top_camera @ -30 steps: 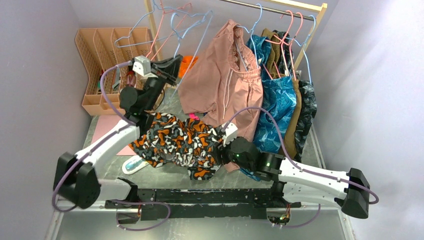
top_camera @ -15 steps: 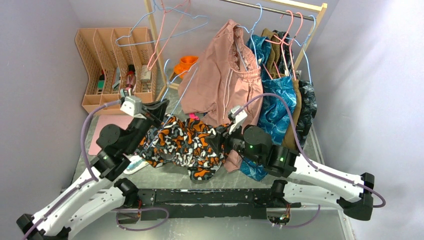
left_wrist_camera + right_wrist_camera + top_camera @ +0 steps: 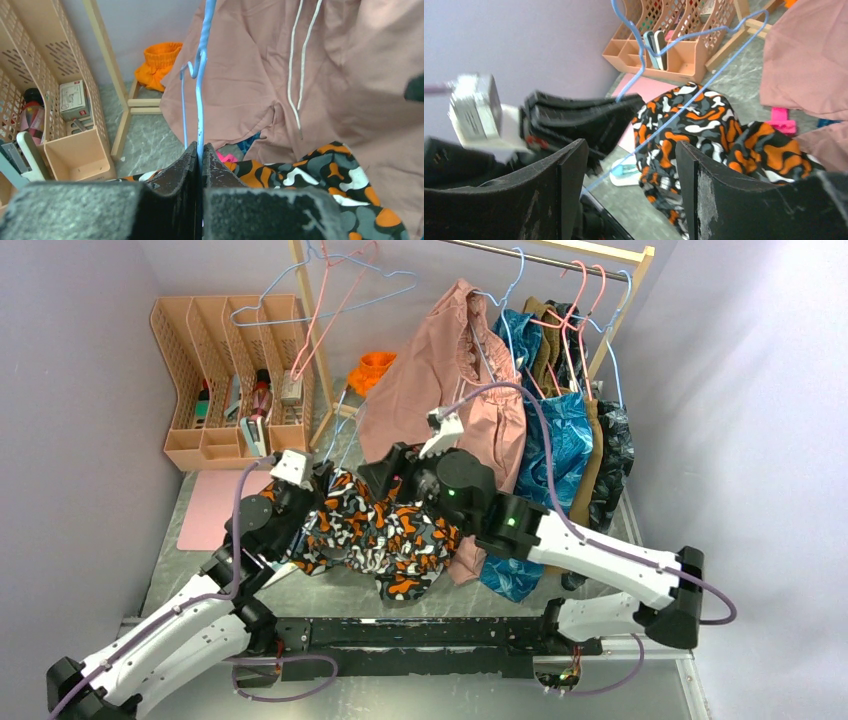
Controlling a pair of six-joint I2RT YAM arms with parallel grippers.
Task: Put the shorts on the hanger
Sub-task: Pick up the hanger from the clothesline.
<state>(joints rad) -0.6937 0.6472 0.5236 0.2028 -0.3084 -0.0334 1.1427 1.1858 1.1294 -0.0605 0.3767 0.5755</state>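
Note:
The camouflage-print shorts (image 3: pixel 385 535) lie crumpled on the table between the arms; they also show in the left wrist view (image 3: pixel 325 165) and the right wrist view (image 3: pixel 704 125). My left gripper (image 3: pixel 323 473) is shut on a wire of the light-blue hanger (image 3: pixel 347 418), just above the left edge of the shorts. The wire rises from between the jaws (image 3: pixel 201 90). My right gripper (image 3: pixel 383 468) is open and empty above the back of the shorts, close to the left gripper. Its view shows the hanger wire (image 3: pixel 684 107) crossing over the shorts.
A peach organizer (image 3: pixel 215 370) stands at the back left, with a pink mat (image 3: pixel 205 508) in front of it. The rack holds a dusty-pink garment (image 3: pixel 450 400), a blue leaf-print garment (image 3: pixel 555 440), other clothes and spare hangers (image 3: pixel 330 290). An orange cloth (image 3: pixel 375 368) lies by the rack's foot.
My left arm has brought the blue hanger down from near the rack to the shorts' left edge. My right arm has risen and swung back and left over the shorts.

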